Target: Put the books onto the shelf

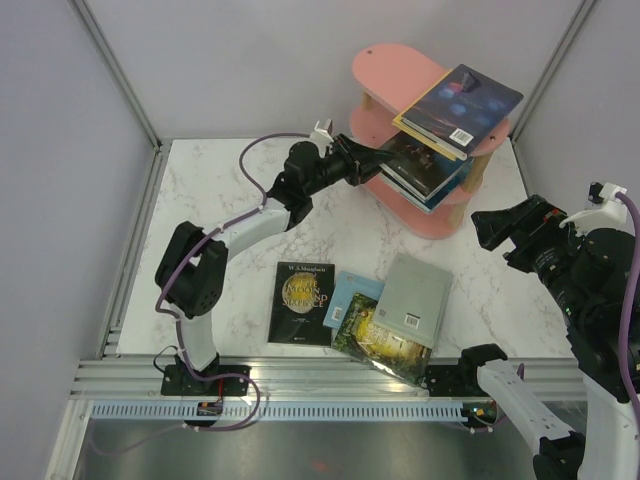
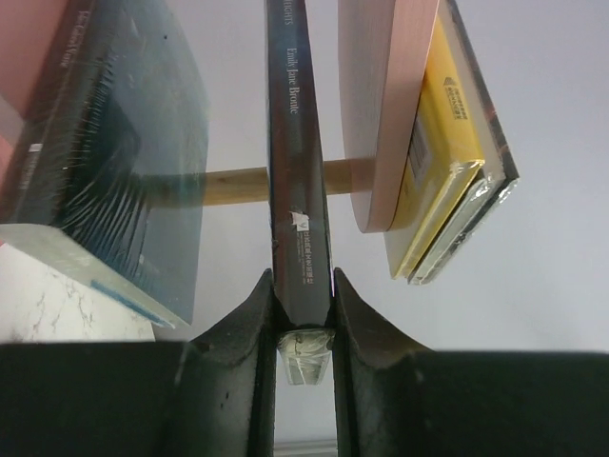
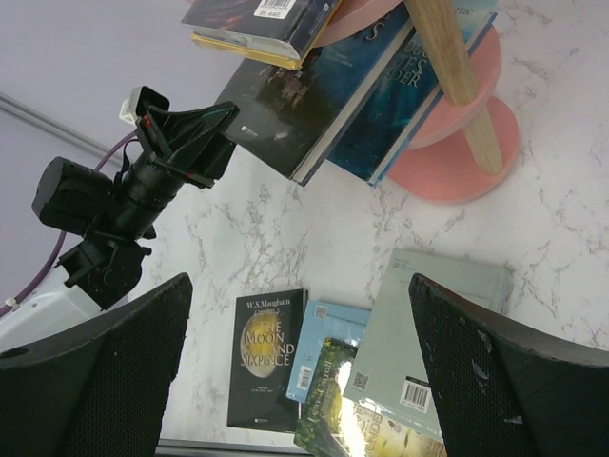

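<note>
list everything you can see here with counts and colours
table: 1, white marble
shelf: 1, pink with wooden posts, back, right of centre
dark blue book: 1, top tier, overhanging
yellow book: 1, under it
dark book: 1, blackish, above middle tier
teal book: at least 1, middle tier
black book: 1, gold title, near front edge
light blue book, grey book, green-yellow book: 1 each, overlapping beside it
left gripper: 1, black, shut on dark book
right gripper: 1, black, open, empty
</note>
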You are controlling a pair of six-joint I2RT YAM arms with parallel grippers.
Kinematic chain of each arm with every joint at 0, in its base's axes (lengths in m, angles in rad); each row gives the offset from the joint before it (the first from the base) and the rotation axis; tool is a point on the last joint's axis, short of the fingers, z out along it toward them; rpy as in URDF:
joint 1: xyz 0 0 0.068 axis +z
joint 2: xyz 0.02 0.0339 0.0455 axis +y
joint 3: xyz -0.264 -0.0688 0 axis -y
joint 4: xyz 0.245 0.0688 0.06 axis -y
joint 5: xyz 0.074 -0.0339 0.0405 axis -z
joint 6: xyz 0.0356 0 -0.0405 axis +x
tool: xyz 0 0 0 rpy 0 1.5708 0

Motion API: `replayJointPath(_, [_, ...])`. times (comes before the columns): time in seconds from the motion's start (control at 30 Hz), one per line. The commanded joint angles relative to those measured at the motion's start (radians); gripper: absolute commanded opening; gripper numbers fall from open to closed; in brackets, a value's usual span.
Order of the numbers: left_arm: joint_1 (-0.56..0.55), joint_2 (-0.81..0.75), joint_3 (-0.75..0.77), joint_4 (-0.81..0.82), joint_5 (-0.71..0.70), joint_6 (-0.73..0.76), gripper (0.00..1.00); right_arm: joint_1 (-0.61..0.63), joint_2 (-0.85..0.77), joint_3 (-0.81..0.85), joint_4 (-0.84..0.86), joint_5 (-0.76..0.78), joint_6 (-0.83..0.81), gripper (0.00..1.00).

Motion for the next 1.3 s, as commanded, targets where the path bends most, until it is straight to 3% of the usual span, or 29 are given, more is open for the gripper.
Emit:
replayJointPath(0.0, [-0.022,0.013,0.149,0.131,-0.066,0.038,0.02,0.007,0.004,0.008,0.001,0.017,-0.028,0.98])
replayJointPath(0.17, [-0.045,0.066,0.224,0.033,-0.102,0.098,0.02,0.007,0.011,0.016,-0.001,0.015,-0.042,0.98])
replayJointPath(0.4, [-0.053,0.141,0.264,-0.009,-0.039,0.076,0.02,0.007,0.017,0.017,-0.001,0.021,-0.055,0.98])
replayJointPath(0.6, [-0.061,0.109,0.238,-0.137,-0.008,0.14,0.02,0.007,0.025,0.016,-0.001,0.026,-0.062,0.98])
replayJointPath(0.73, [-0.059,0.087,0.215,-0.184,-0.016,0.174,0.09,0.005,0.034,0.017,0.001,0.023,-0.065,0.98])
replayJointPath(0.83, [-0.059,0.092,0.232,-0.236,0.0,0.196,0.25,0.005,0.037,0.02,0.002,0.018,-0.068,0.98])
replayJointPath(0.87, [-0.058,0.093,0.252,-0.257,0.01,0.206,0.37,0.007,0.039,0.02,0.002,0.018,-0.068,0.98])
replayJointPath(0.97, [-0.056,0.098,0.285,-0.34,0.012,0.255,0.54,0.007,0.039,0.016,0.002,0.014,-0.069,0.98])
replayJointPath(1.13, [-0.042,0.093,0.279,-0.368,0.016,0.269,0.63,0.007,0.042,0.017,0.001,0.01,-0.072,0.98])
replayJointPath(1.27, [-0.03,0.073,0.285,-0.444,0.016,0.305,0.86,0.007,0.044,0.019,0.001,0.012,-0.074,0.98])
